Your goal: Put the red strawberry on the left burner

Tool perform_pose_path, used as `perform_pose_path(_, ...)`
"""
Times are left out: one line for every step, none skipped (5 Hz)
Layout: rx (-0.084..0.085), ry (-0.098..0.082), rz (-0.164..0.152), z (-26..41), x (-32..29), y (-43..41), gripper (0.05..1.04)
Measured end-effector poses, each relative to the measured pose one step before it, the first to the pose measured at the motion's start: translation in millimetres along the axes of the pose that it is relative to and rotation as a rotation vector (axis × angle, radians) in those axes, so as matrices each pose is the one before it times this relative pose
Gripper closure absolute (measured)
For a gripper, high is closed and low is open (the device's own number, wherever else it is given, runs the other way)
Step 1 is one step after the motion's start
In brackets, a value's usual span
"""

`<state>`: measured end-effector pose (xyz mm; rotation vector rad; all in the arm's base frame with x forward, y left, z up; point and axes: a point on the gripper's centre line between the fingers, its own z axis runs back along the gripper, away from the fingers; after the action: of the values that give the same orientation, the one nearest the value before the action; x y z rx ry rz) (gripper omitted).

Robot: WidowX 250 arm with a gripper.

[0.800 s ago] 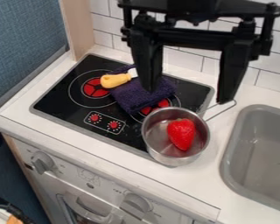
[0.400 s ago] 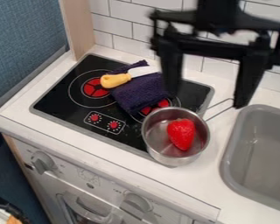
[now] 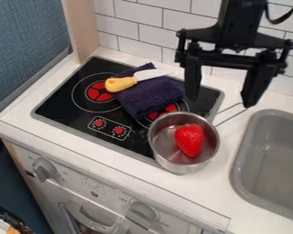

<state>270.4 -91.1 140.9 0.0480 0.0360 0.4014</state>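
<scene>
overhead, the black arm came down from the top edge, right of the middle, and stood nearly upright in front of the white tiles. its gripper hung below the crossbar, pointing down, with the two fingers set wide apart and nothing between them. one fingertip hung over the back right part of the stove top, and the other was by the far end of the pot's wire handle; whether it touched the wire, i couldn't tell.

the strawberry lay inside the metal pot, a little right of the middle of it. it was bright red and plump, rounded and broad at the end toward the tiles and narrowing toward the front of the counter, with a soft shine and small speckles on its skin. the pot sat at the front right corner of the stove top, reaching over onto the white counter, its handle running back and to the right.

the left burner showed its red centre inside thin pale rings. a dark purple cloth was bunched between it and the right burner, partly covering both, and a knife with a yellow handle and a pale blade lay across the cloth.
</scene>
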Motion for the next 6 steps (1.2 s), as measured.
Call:
perform_pose_path(0.0305, -0.0199, 0.0306, -19.37, 9.51, 13.58, 0.083)
perform_pose_path(-0.0174, -0.006, 0.0757, -31.39, 9.4, 23.63, 0.083)
perform_pose_path(-0.0627, -0.0206, 0.04, -12.4, 11.08, -8.14, 0.083)
perform_pose_path(-0.0452, -0.0548, 0.0101, -4.27, 7.54, -10.9, 0.083)
perform_pose_path(-0.0371, -0.007, 0.0165, -8.42, -4.76, -2.49, 0.083)
perform_pose_path(0.0375, 0.0299, 0.0072, -10.99, -1.32, 3.17, 0.083)
